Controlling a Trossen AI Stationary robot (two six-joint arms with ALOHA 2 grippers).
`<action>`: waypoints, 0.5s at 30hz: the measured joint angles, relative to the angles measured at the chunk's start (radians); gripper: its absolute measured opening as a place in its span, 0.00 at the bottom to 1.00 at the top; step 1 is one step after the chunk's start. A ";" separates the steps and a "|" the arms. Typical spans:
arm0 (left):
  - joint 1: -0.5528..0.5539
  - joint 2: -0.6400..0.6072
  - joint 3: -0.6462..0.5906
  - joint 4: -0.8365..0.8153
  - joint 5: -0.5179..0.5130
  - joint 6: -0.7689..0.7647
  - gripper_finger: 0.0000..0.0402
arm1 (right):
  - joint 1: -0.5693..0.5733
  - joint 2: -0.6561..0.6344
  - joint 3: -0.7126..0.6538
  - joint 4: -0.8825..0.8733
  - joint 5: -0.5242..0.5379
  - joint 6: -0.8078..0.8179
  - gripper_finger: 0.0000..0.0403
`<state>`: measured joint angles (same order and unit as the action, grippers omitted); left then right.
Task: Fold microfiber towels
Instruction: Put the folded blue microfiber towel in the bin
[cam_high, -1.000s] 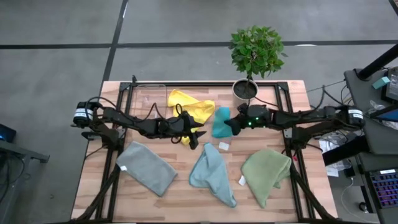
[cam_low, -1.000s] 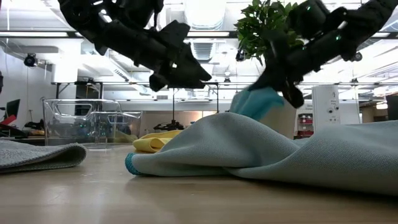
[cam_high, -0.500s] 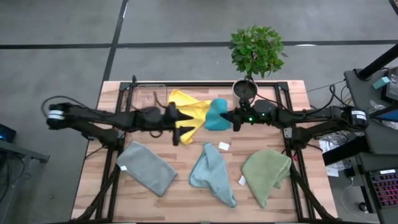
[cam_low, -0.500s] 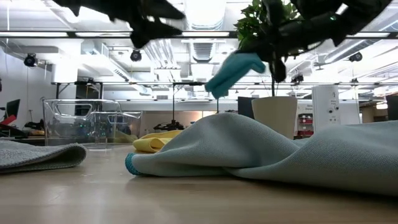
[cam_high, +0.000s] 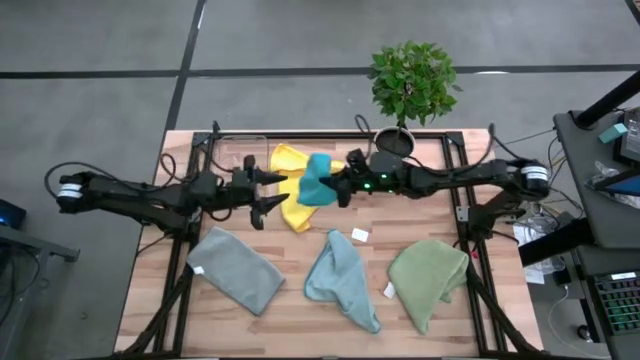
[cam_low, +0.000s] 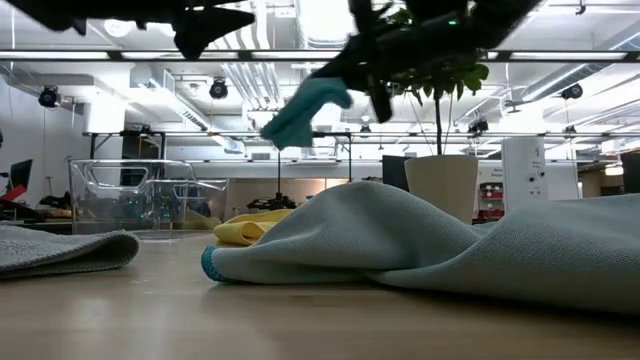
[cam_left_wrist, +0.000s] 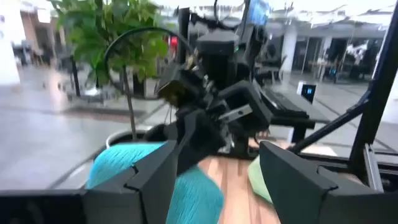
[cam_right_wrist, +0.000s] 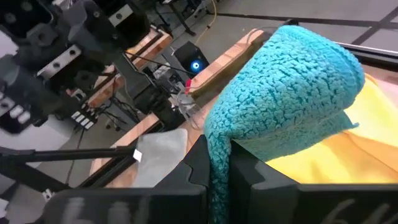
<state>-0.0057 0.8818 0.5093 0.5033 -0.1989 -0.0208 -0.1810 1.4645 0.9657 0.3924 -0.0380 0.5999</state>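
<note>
Looking down from above, I see my right gripper (cam_high: 340, 189) clamped on the teal towel (cam_high: 314, 181), held in the air just above centre of the frame over the yellow towel (cam_high: 290, 170). The teal cloth hangs bunched, its long axis running roughly up and down the frame. From table height it dangles near the top centre, slanting down toward the left, and the arm holding it is cut off by the top edge.

My left gripper (cam_high: 267, 191) sits just left of the yellow towel with its fingers apart, holding nothing; the left wrist view shows the gap between them, with the teal cloth beyond.

Along the lower part of the overhead frame lie the grey towel (cam_high: 236, 270) at lower left, the light blue towel (cam_high: 343, 281) in the middle and the green towel (cam_high: 428, 277) at lower right. Much of the yellow towel is hidden under the teal one. The clear bin (cam_low: 145, 195) is hard to make out from above.
</note>
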 joint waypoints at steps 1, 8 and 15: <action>0.000 0.000 -0.021 0.047 0.000 0.010 0.53 | 0.000 0.027 0.027 -0.006 0.000 0.000 0.03; 0.001 -0.002 -0.102 0.217 0.000 0.085 0.53 | 0.000 0.184 0.250 -0.114 0.004 -0.032 0.03; 0.001 -0.049 -0.104 0.224 0.001 0.087 0.53 | -0.001 0.312 0.420 -0.164 0.006 -0.077 0.03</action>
<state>-0.0051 0.8330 0.4053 0.7276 -0.1984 0.0662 -0.1818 1.7762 1.3860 0.2288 -0.0324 0.5226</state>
